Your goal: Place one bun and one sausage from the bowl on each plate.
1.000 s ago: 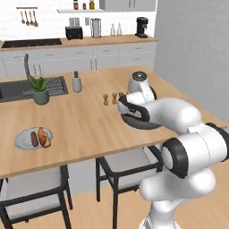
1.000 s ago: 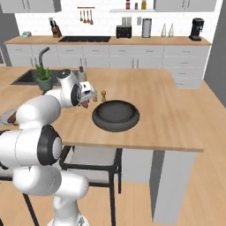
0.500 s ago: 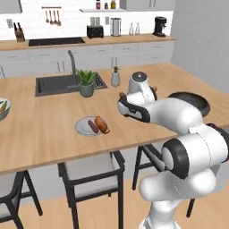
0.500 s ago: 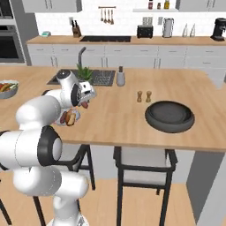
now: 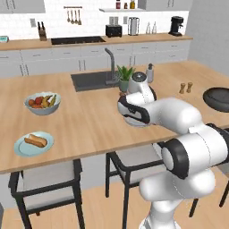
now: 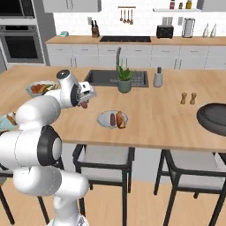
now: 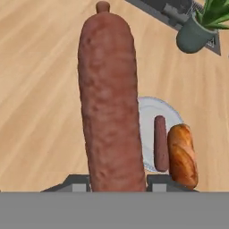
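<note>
The wooden surface (image 6: 150,119) stretched wide under me, with a sink (image 6: 106,77) sunk into its far side and a potted plant (image 6: 125,79) standing at the sink's edge. The dark bowl (image 6: 212,118) sat at the surface's right end, well apart from my gripper, with a pair of small shakers (image 6: 188,98) between it and the plant. A pale fruit bowl (image 5: 43,103) holding mixed fruit rested toward the left end.

One plate (image 6: 112,118) lay near the front edge of the surface, carrying a sausage (image 7: 160,143) and a bun (image 7: 182,154) side by side, touching or nearly so. The other plate (image 5: 33,144) sat far to the left near the front edge, beside the fruit bowl, with a bun (image 5: 36,141) on it; whether it carried anything else I could not tell.

My gripper (image 6: 84,103) hung above the surface, left of the nearer plate and apart from it. Its fingers were pinched on a second sausage (image 7: 109,103), which stood out lengthwise from between them, reddish-brown and filling much of the hand view.
</note>
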